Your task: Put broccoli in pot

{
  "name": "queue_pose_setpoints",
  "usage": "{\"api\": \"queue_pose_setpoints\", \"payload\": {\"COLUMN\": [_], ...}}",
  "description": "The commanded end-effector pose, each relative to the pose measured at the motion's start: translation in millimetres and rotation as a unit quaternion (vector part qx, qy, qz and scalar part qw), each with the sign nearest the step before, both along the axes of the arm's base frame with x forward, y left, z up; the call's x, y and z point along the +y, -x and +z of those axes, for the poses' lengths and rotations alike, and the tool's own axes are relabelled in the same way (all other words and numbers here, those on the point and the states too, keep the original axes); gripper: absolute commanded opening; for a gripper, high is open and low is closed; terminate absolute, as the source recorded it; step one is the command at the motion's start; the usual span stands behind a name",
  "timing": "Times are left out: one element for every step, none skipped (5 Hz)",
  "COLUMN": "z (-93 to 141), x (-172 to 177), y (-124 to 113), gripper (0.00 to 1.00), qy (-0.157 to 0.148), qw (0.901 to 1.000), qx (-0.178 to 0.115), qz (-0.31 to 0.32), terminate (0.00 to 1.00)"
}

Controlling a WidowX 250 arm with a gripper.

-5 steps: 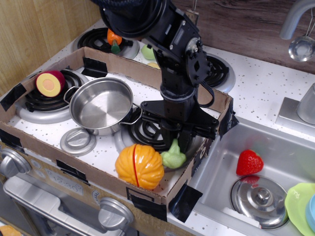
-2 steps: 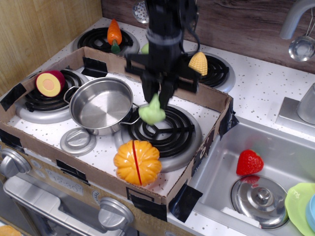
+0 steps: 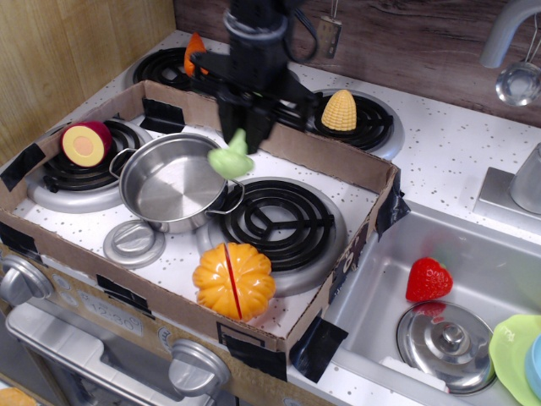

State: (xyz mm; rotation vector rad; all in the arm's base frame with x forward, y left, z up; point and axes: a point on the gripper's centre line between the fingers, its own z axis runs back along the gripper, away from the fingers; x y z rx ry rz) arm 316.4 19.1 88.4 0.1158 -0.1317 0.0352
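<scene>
The jaws are pinching the broccoli (image 3: 230,160) by its stem, holding it in the air over the pot's (image 3: 172,181) right rim, left of centre; moving it further left over the pot and dropping it in remain.

Single view: camera high at the stove's front, angled down and back toward the wall; medium range, covering cardboard tray (image 3: 359,173) and sink (image 3: 499,245).
</scene>
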Motion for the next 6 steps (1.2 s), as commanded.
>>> {"api": "queue_pose_setpoints", "payload": {"z": [23.7,16.0,10.0,9.0,13.1,18.3], "x": [49.9,64.8,60.1,57.9,58.0,57.1], "y": [-19.9,-19.6,-14.2,-12.1,-13.2,-14.5], "gripper": [0.0,0.0,1.0,1.0,1.0,1.0], "qy": [-0.014,0.0,0.012,0.014,0.006,-0.004], "qw": [0.9991,0.9991,0.9989,0.999,0.9991,0.9993], "qx": [-0.04,-0.042,-0.04,-0.036,-0.034,-0.032], "qz": [0.004,0.012,0.02,0.023,0.023,0.021], "terminate": [0.0,0.0,0.0,0.0,0.0,1.0]}}
